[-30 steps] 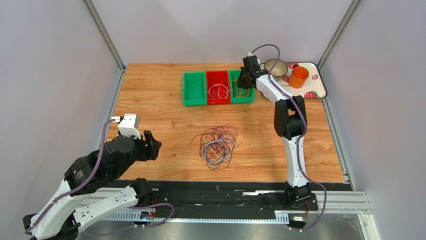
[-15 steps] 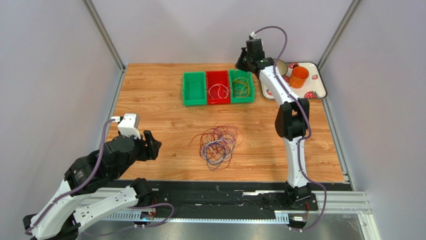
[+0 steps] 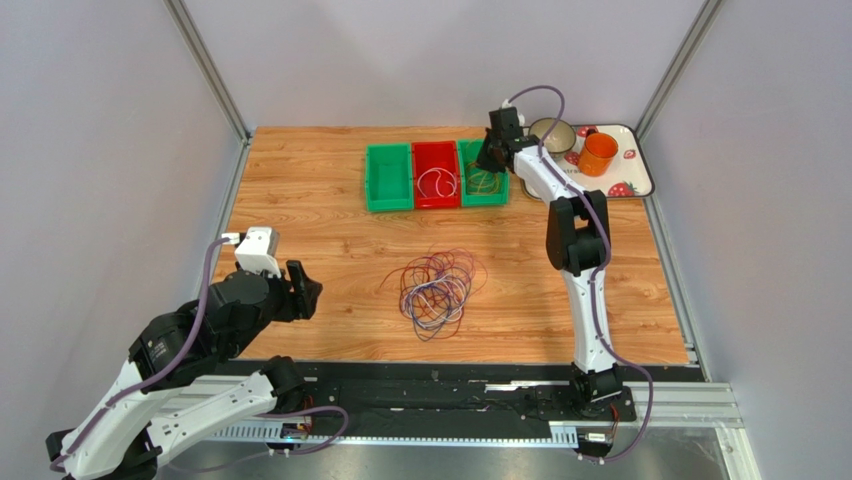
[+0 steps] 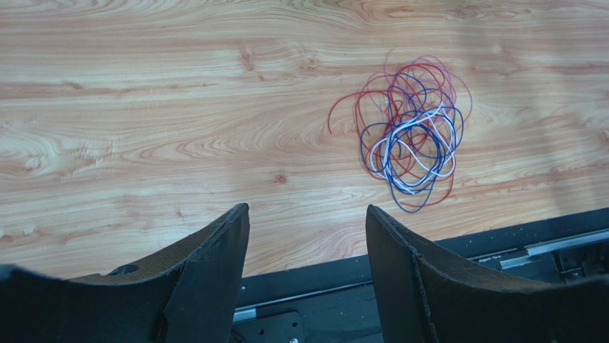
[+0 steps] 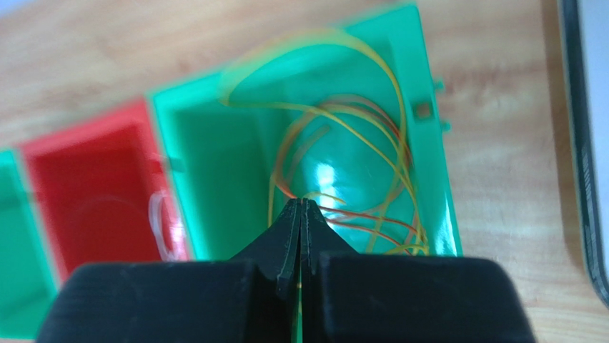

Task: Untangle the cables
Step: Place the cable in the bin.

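Loose cables [image 4: 412, 139] make one flat knot of red, blue, purple and white loops, ahead of and off to one side of the left gripper [image 4: 306, 214], whose fingers are spread around nothing. Yellow and orange loops [image 5: 397, 107] fill the green bin [image 5: 432, 164] just beyond the right gripper [image 5: 300, 206], its tips pressed together (any pinched strand is lost in blur).

Bare wood tabletop [image 3: 330, 220] is running open between the left gripper [image 3: 300, 290] and the cable tangle [image 3: 435, 290] mid-board. Left green bin [image 3: 371, 180], red bin [image 3: 436, 146] and right green bin [image 3: 505, 185] are walling off the far middle; the right arm [image 3: 578, 250] is spanning the right side, its closed right gripper [image 5: 300, 207] hanging over the right green bin, close to yellow and orange cables [image 5: 343, 157]. A strawberry tray [image 3: 632, 175] with orange cup [image 3: 598, 154] and bowl [image 3: 551, 131] is filling the far right corner.
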### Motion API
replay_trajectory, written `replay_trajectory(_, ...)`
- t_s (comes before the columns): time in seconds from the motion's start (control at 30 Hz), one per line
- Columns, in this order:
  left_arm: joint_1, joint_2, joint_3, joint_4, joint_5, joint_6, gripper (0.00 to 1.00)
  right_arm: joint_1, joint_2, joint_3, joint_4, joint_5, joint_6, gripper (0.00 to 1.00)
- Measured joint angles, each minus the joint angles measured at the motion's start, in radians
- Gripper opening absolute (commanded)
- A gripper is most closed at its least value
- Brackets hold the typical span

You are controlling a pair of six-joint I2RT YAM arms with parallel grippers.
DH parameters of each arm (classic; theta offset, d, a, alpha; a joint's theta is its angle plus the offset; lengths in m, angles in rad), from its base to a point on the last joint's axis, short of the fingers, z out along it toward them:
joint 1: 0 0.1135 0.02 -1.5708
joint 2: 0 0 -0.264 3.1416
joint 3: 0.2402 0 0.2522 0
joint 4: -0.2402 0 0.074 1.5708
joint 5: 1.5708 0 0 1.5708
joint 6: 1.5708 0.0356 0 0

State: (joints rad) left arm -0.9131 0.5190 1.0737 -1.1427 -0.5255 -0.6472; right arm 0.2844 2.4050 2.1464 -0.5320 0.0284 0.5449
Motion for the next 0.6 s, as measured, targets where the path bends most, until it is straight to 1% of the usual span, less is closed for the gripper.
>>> replay_trajectory(0.17,0.013,0.000,0.000,0.000,0.001,0.001,0.70,0.002,-0.039,-0.207,0.015,-0.031,0.030,0.00)
replay_trajectory(0.3,0.016,0.000,0.000,0.000,0.004,0.001,0.69,0.010,-0.106,-0.294,0.034,-0.050,0.042,0.00)
replay_trajectory(0.43,0.017,0.000,0.000,0.001,0.005,0.001,0.69,0.014,-0.118,-0.275,0.028,-0.056,0.039,0.00)
replay_trajectory(0.5,0.017,0.000,0.000,0.001,0.005,0.001,0.70,0.015,-0.117,-0.232,-0.008,-0.056,0.033,0.00)
replay_trajectory(0.6,0.017,0.000,0.000,0.001,0.006,0.001,0.70,0.016,-0.117,-0.142,-0.046,-0.053,0.019,0.04)
